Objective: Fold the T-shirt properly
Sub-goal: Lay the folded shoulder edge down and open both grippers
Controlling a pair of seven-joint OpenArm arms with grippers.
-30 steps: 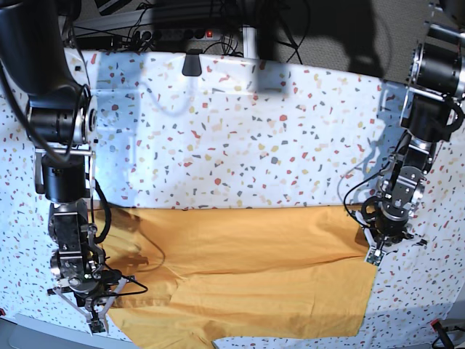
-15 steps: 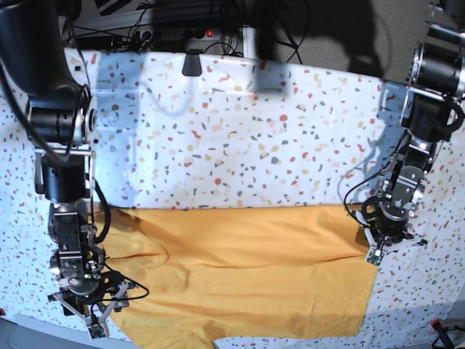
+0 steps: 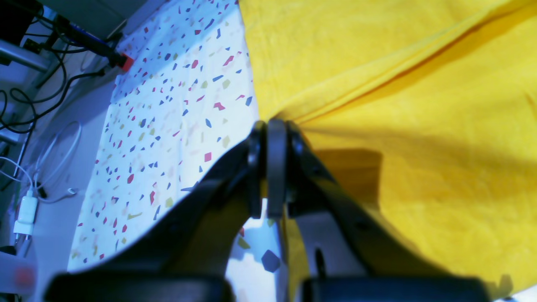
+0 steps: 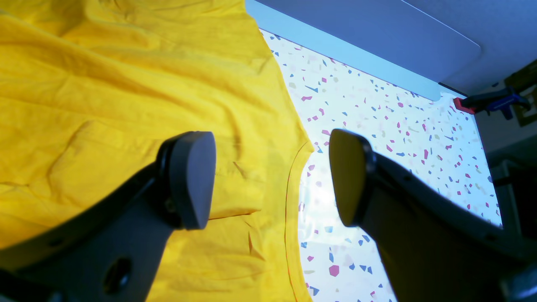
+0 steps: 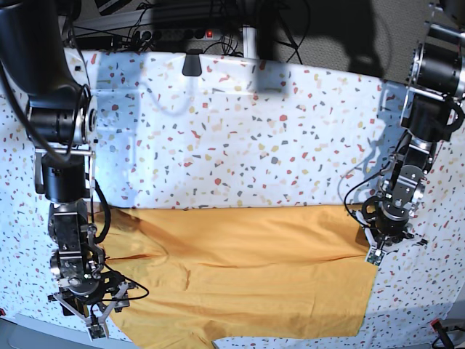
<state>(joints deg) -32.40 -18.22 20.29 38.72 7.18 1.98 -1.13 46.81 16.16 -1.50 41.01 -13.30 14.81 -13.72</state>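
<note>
On a speckled tablecloth (image 5: 240, 145), the left gripper (image 3: 268, 134) pinches the yellow T-shirt (image 5: 247, 269)'s edge; the right gripper (image 4: 268, 176) hovers spread over its sleeve.

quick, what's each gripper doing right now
Left gripper: closed, pinching the edge of the shirt.
Right gripper: open, holding nothing, fingers straddling the shirt's edge.

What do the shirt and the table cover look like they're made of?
T-shirt: soft matte knit, likely cotton; it creases, drapes limp, and shows a stitched hem in the right wrist view. Table cover: white sheet with a printed terrazzo fleck pattern, probably thin fabric or plastic; it carries a slight sheen in the wrist views, so the exact material is unclear.
</note>
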